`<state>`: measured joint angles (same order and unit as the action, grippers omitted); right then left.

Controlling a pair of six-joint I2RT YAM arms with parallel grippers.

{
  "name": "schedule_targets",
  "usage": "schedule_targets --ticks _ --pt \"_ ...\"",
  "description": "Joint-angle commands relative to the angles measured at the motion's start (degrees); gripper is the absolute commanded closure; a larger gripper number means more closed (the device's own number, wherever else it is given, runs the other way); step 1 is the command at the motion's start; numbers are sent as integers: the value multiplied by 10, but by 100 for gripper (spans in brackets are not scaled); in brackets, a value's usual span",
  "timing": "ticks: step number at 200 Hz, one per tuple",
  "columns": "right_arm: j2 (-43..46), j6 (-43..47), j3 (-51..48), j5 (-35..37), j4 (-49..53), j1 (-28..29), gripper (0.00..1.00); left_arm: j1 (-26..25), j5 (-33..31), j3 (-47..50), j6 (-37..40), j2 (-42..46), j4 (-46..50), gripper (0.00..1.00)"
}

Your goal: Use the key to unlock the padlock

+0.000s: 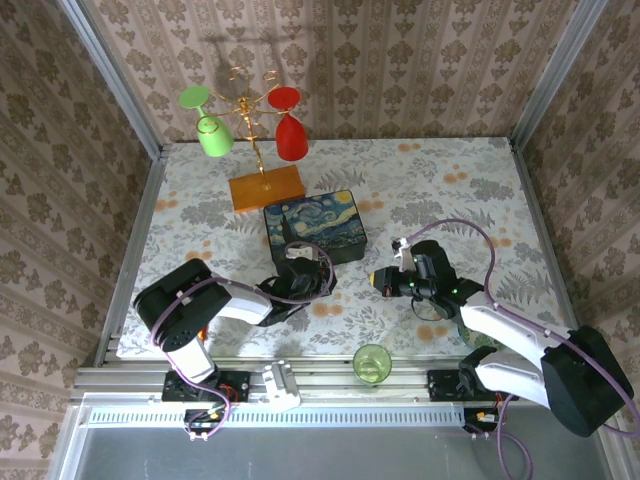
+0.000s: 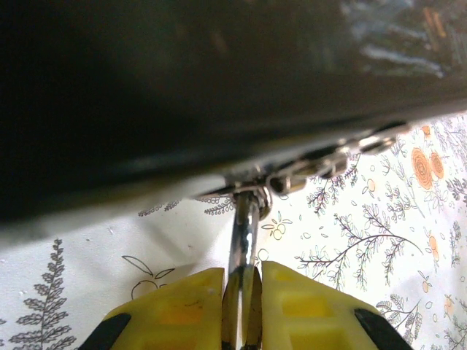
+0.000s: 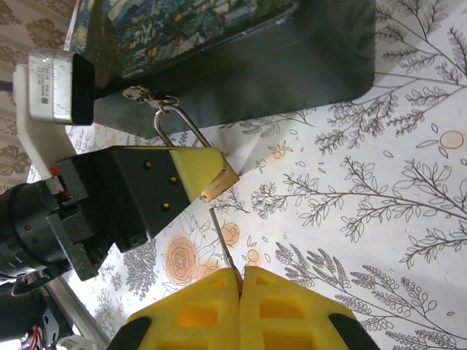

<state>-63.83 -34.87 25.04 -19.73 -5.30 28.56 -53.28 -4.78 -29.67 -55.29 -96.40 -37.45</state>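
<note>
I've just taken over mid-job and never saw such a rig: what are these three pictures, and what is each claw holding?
These are two robot arms bolted at the near edge of a table, each ending in a two-finger claw. The wide picture looks down from above and behind them; the other two come from cameras on the wrists. On the table stand a dark blue painted box, a rack of red and green glasses and, at the near edge, a green cup. The left gripper is closed on the padlock, whose shackle hangs from the box's clasp. The right gripper pinches the key, its tip pointing at the padlock from close by.
</note>
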Motion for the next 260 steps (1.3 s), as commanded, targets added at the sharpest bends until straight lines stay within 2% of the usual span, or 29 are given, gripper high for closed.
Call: schedule_targets --ticks 1,20,31,42,60,78,103,138,153,179,191,200,212,224,260 --pt "-15 -15 -10 -4 -28 4 100 -2 1 -18 8 6 39 80" --pt "-23 -16 -10 -4 -32 7 100 -3 1 -17 6 -4 37 80" --pt "-24 -17 -8 -3 -32 7 100 -4 0 -19 2 -10 36 74" --pt "-24 -16 -9 -4 -32 8 100 -6 -1 -20 -1 -12 35 74" --pt "-21 -17 -9 -2 -29 8 100 -10 -18 -14 -9 -4 32 73" --pt "-18 -16 -9 0 -26 8 100 -10 -32 1 -21 9 29 67" --pt "-18 -12 -11 2 -24 8 100 -11 -58 29 -31 34 10 67" --pt "-23 -11 -9 0 -30 8 100 -10 -50 50 -34 17 -71 79" --pt "-22 -10 -7 1 -30 9 100 -14 -55 61 -45 7 -106 80" --pt "-18 -8 -9 2 -27 10 100 -13 -58 70 -47 6 -121 79" --pt "-15 -7 -10 3 -25 10 100 -13 -65 72 -47 13 -109 86" --pt "-13 -8 -12 4 -25 11 100 -15 -70 72 -44 20 -101 86" --pt "-10 -6 -13 5 -24 11 100 -15 -70 66 -39 28 -81 83" --pt "-10 -6 -13 5 -23 11 100 -15 -69 64 -38 33 -72 71" --pt "-12 -6 -11 5 -24 12 100 -10 -86 88 -54 34 -99 65"
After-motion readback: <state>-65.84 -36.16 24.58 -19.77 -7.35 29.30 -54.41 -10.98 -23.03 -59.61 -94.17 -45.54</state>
